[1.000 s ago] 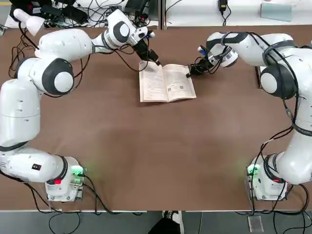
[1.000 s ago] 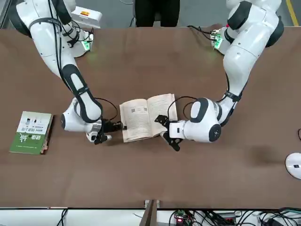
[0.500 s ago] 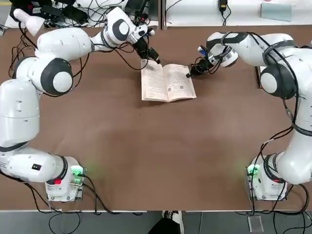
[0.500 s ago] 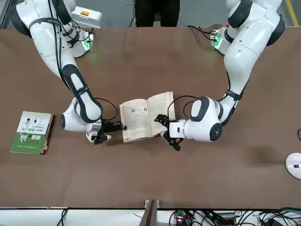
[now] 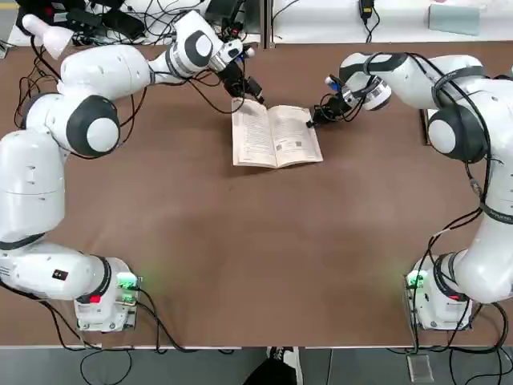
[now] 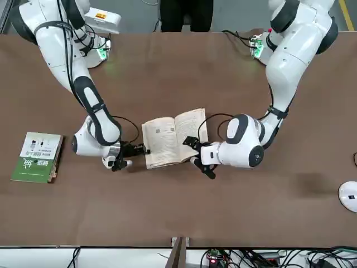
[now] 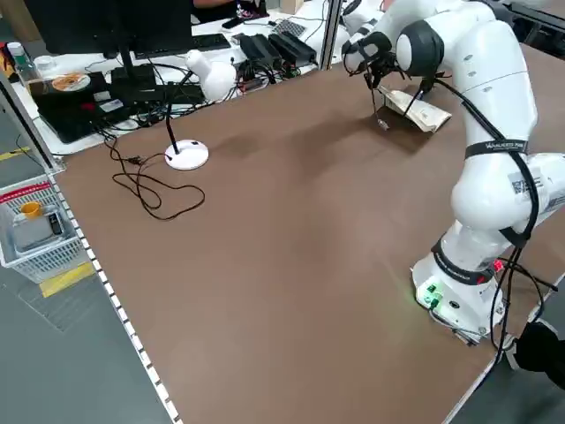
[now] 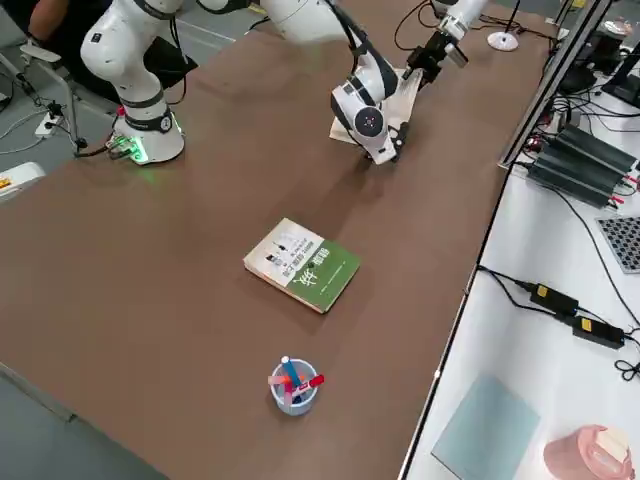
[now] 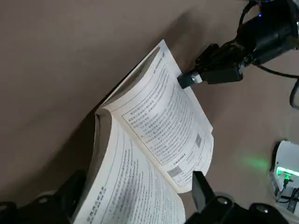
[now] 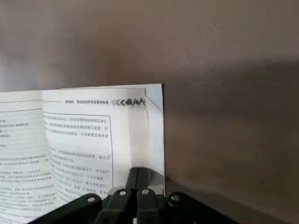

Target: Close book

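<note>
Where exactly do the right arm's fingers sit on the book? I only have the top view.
Observer: The right wrist view shows the right fingers shut, tips on the outer margin of the book near a page corner.
Operator: And the left?
Observer: In the left wrist view the left fingers are open, one on either side of the book's near half.
Operator: Anything else near my right arm?
Observer: The front view shows a closed green book lying flat beyond that arm, well apart from the open one.

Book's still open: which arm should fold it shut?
Likely left: its hand is open astride the book's raised left half. The right hand, shut, pins the opposite page's edge.
</note>
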`<state>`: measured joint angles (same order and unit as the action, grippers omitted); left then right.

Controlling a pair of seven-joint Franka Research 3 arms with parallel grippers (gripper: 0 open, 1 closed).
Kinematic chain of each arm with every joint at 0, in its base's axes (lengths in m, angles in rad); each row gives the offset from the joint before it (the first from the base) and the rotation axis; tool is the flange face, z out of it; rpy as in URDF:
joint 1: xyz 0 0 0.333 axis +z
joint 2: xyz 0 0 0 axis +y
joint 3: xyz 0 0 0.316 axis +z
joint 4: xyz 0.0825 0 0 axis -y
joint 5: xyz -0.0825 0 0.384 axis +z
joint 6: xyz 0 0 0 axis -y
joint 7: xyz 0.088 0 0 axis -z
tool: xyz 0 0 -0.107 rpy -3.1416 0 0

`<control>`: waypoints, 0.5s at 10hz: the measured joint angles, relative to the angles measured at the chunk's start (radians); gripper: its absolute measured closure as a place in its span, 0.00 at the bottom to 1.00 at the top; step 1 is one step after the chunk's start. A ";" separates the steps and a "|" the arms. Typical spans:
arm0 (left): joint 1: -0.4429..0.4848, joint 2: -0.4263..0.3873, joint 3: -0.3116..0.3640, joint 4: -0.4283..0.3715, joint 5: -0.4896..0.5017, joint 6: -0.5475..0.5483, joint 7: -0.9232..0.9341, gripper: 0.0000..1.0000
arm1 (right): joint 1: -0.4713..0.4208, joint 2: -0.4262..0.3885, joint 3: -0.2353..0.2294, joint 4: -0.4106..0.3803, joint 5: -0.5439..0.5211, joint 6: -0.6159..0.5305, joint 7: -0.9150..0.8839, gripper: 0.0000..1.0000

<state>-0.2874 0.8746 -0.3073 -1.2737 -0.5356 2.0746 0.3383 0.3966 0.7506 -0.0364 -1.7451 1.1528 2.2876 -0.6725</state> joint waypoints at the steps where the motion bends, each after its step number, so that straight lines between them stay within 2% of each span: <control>1: -0.001 -0.003 0.000 0.000 0.000 -0.002 -0.015 0.01 | 0.000 0.000 0.000 0.000 0.000 0.000 0.000 0.99; 5: -0.002 -0.007 0.000 0.000 0.000 -0.015 -0.065 0.01 | 0.000 0.000 0.000 0.000 0.000 0.000 0.000 0.99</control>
<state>-0.2899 0.8672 -0.3073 -1.2737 -0.5354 2.0600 0.2733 0.3966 0.7506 -0.0365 -1.7451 1.1528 2.2876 -0.6727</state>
